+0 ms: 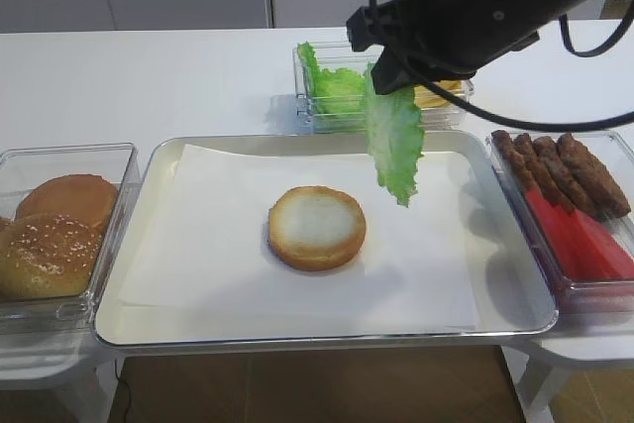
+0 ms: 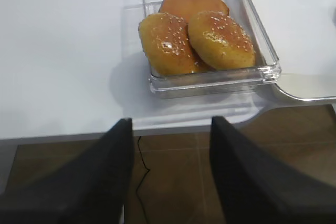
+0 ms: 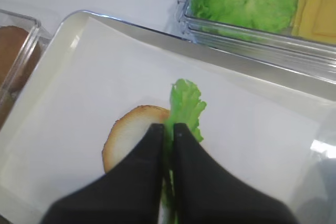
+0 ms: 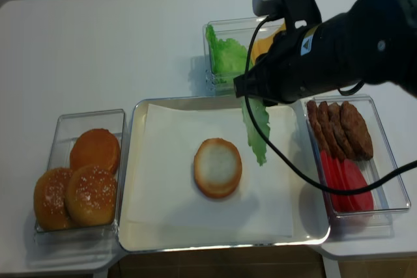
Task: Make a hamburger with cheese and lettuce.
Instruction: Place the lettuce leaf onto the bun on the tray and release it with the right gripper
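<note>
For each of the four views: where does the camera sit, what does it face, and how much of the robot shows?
Exterior high: front, above; faces tray and bun half; right arm shows.
Right wrist: behind the right gripper, shut on the lettuce.
Left wrist: off the table's edge, facing sesame buns; open left gripper.
Realsense: steeper, overhead.
Realsense and exterior high share the hanging lettuce.

exterior high and realsense views: high, front, downward | wrist views: close | shared: tray [image 1: 149,245]

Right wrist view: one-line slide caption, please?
Shut black claw holds frilly green lettuce leaf above flat round bun half.
</note>
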`<control>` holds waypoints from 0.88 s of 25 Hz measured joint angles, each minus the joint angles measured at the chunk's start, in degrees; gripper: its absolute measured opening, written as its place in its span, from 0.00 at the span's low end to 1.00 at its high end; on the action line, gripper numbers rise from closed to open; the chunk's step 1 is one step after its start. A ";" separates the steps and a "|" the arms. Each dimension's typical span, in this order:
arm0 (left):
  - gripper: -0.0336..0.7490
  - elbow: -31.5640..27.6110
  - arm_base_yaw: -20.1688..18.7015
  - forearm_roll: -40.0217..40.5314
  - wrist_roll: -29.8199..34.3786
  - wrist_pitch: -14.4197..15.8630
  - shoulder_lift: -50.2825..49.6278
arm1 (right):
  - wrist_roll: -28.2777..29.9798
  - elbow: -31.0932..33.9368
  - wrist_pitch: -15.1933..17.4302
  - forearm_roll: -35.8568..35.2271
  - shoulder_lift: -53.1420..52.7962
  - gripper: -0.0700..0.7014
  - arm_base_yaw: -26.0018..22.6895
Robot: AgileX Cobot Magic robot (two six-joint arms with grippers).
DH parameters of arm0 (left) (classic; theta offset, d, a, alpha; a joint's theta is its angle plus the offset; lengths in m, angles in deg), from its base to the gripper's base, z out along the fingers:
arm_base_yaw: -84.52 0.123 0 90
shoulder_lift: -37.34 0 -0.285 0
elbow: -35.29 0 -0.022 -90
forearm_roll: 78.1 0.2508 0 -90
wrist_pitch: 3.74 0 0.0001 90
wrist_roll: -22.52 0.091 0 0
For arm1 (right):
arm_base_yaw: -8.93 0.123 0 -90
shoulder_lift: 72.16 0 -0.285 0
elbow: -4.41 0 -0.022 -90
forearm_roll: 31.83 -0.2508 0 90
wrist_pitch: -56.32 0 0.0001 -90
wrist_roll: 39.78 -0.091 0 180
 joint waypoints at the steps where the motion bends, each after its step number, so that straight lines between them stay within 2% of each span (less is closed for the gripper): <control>1: 0.50 0.00 0.00 0.00 0.00 0.00 0.00 | -0.34 0.00 -0.45 0.61 0.50 0.16 0.18; 18: 0.50 0.00 0.00 0.00 0.00 0.00 0.00 | -1.27 0.00 -5.84 1.99 8.65 0.16 0.40; 22: 0.50 0.00 0.00 0.00 0.00 0.00 0.00 | -1.27 0.00 -6.24 -0.64 9.91 0.16 0.40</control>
